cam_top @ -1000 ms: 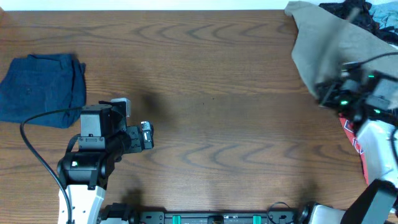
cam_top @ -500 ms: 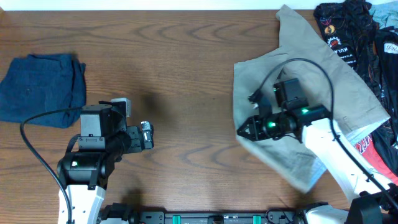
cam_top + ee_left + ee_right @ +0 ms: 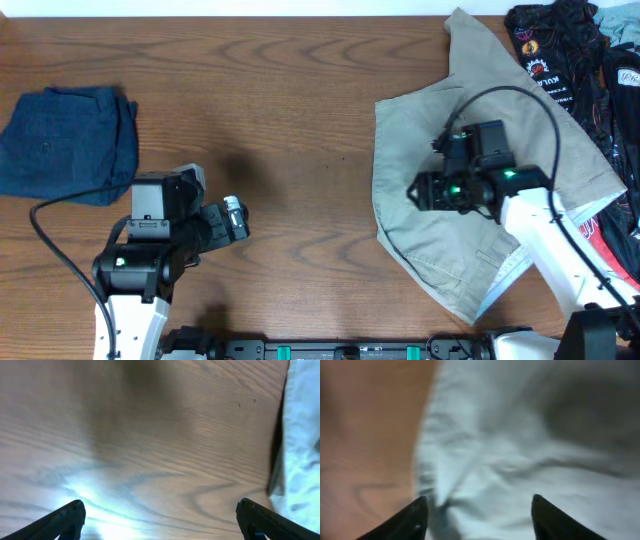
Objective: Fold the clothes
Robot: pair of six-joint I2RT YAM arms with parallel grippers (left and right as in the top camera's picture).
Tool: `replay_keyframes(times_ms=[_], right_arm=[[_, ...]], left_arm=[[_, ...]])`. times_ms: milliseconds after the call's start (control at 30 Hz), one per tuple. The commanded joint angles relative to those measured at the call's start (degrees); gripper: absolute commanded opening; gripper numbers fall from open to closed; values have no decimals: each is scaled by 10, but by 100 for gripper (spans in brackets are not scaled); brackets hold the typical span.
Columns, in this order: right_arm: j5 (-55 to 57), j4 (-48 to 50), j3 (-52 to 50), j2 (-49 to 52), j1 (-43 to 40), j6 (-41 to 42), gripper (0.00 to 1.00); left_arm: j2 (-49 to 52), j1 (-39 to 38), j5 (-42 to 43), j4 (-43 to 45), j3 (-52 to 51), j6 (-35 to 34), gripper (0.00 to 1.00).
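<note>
The clothes, large khaki-tan trousers, lie rumpled and partly spread on the right half of the wooden table. My right gripper hovers over their middle, pointing left, open with nothing between its fingers. In the right wrist view the pale cloth fills most of the picture under my open right gripper, with a crease near the left fingertip. My left gripper stands open over bare wood at the left. In its own view my left gripper holds nothing, and the trousers' edge shows at far right.
Folded dark blue jeans lie at the far left. A heap of dark garments sits in the back right corner. A red and white piece peeks out at the right edge under the khaki cloth.
My right arm dragged the trousers from the right edge onto the table, then opened its jaws, let go of the cloth and drew back a little. The left arm barely shifted.
</note>
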Motion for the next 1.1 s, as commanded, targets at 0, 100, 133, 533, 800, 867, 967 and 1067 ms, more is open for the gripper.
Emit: replay_keyframes(times_ms=[0, 100, 133, 533, 800, 867, 967, 1067], right_arm=[[46, -16, 4, -10, -56, 3, 70], [45, -29, 7, -14, -116, 3, 78], [42, -31, 7, -16, -134, 3, 82], [-3, -47, 7, -21, -214, 3, 99], [-2, -50, 7, -21, -214, 3, 99], [-2, -50, 7, -21, -214, 3, 99], [-2, -50, 7, -21, -214, 3, 99], [-2, -54, 7, -21, -214, 1, 99]], left_arm=[[22, -5, 65, -2, -4, -49, 98], [51, -22, 83, -2, -7, -49, 97], [65, -31, 89, -1, -7, -53, 98], [252, -189, 148, 105, -7, -229, 98], [362, -339, 164, 336, -7, -341, 98], [385, -371, 157, 396, -7, -351, 98], [417, -414, 145, 468, -7, -357, 78], [444, -449, 115, 508, -7, -381, 77]])
